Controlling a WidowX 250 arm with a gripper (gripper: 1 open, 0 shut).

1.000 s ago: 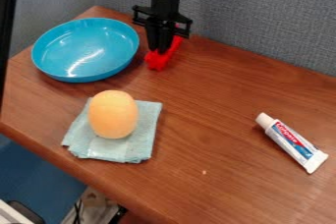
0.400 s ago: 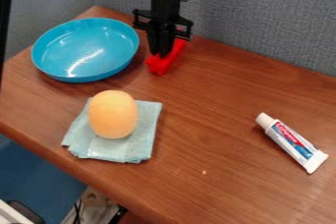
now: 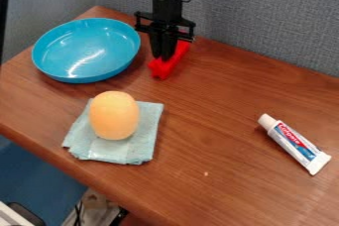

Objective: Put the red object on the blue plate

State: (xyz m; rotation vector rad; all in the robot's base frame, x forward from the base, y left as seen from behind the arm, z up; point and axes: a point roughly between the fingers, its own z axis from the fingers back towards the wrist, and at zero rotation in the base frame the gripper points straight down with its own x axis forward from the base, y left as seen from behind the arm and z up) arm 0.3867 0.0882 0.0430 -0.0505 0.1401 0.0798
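Observation:
The red object [image 3: 165, 64], a bright red elongated block, sits tilted between the fingers of my black gripper [image 3: 163, 52]. The gripper points straight down and is shut on the block's upper part. The block's lower end is at or just above the wooden table [image 3: 225, 111]; I cannot tell whether it touches. The blue plate [image 3: 85, 51], a round glossy dish, rests on the table to the left of the gripper, a short gap away, with nothing in it.
An orange egg-shaped thing [image 3: 113, 114] lies on a pale blue-green folded cloth [image 3: 133, 143] near the front edge. A white toothpaste tube [image 3: 292, 142] lies at the right. The table's edge runs close behind the plate and the arm.
The red object now shows a little more of its length and sits slightly nearer the camera. The gripper has stayed shut on it and has hardly moved.

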